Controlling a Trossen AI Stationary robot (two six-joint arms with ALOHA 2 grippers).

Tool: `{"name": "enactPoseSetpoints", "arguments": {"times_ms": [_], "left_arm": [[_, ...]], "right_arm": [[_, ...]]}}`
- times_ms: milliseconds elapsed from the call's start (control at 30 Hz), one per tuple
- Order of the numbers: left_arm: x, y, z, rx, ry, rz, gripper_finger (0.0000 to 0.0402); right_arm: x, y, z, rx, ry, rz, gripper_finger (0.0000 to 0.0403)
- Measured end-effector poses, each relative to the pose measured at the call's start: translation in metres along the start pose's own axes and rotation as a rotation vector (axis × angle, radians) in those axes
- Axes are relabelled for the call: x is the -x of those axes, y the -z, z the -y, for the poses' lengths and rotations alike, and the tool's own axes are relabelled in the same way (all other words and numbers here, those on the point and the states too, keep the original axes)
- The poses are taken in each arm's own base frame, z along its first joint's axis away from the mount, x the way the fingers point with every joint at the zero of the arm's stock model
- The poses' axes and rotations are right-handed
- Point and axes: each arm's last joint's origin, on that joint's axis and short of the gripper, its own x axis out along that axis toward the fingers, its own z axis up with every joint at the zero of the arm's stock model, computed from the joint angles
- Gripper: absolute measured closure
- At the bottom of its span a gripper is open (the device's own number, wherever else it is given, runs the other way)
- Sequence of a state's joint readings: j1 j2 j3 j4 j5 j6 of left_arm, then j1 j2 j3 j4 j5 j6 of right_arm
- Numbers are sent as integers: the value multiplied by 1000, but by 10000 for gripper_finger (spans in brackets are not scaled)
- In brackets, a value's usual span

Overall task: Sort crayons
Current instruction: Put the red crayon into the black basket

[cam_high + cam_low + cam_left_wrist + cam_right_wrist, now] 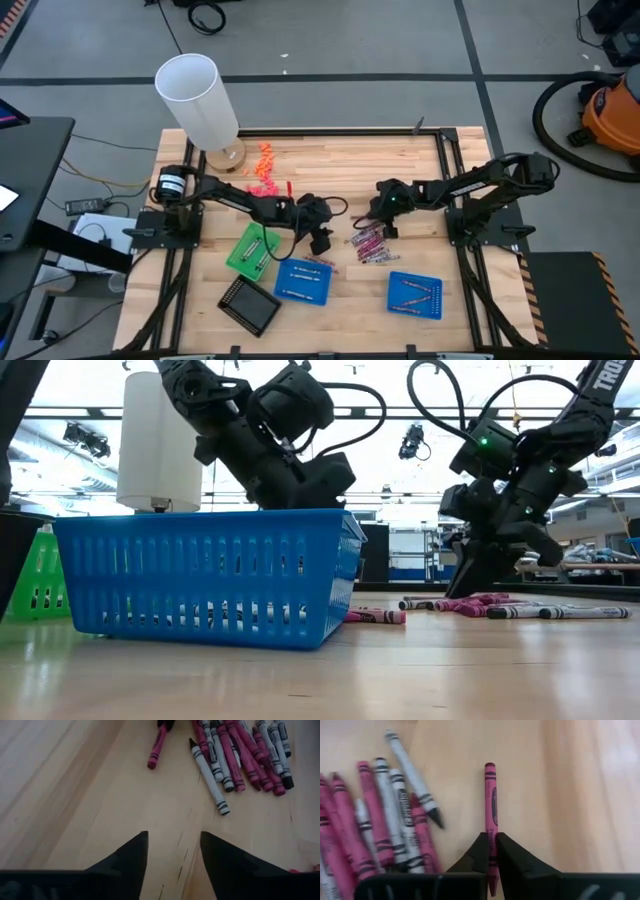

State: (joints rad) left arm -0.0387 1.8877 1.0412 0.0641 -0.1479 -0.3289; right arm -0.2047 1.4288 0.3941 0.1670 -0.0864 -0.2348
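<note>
Pink crayon (491,805) clamped in right gripper (491,851), seen only by wrist view; pile (375,825) beside. Left gripper (174,851) apart, empty. Blue trays (415,295) hold crayons.

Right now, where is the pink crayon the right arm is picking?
The pink crayon lies alone on the table, pinched in the right gripper, just beside the crayon pile at the table's middle.

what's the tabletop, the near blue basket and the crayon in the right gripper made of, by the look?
Tabletop: looks like pale wood, smooth finish; grain lines and plank seams show.
Blue basket: likely moulded plastic, slightly glossy, slotted walls.
Pink crayon, pinched in the right gripper: presumably wax under a matte paper wrapper with black printed bands.
</note>
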Motion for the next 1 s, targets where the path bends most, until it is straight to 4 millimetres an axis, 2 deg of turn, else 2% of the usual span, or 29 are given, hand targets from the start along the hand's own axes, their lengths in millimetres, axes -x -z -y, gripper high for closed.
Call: {"name": "enactPoseSetpoints", "arguments": {"times_ms": [167,367,567,800,1000], "left_arm": [[10,-4,1,34,-3,1,191],[28,-12,9,25,14,36,210],[31,-10,18,6,10,45,219],[37,-4,32,-145,-123,93,220],[39,-2,40,-196,-118,100,220]], "right_arm": [[6,-5,-2,8,36,35,362],[14,-14,-10,38,33,94,363],[27,-23,-21,69,-1,153,363],[48,-42,-39,8,-141,80,363],[55,-45,-61,-54,-217,50,363]]}}
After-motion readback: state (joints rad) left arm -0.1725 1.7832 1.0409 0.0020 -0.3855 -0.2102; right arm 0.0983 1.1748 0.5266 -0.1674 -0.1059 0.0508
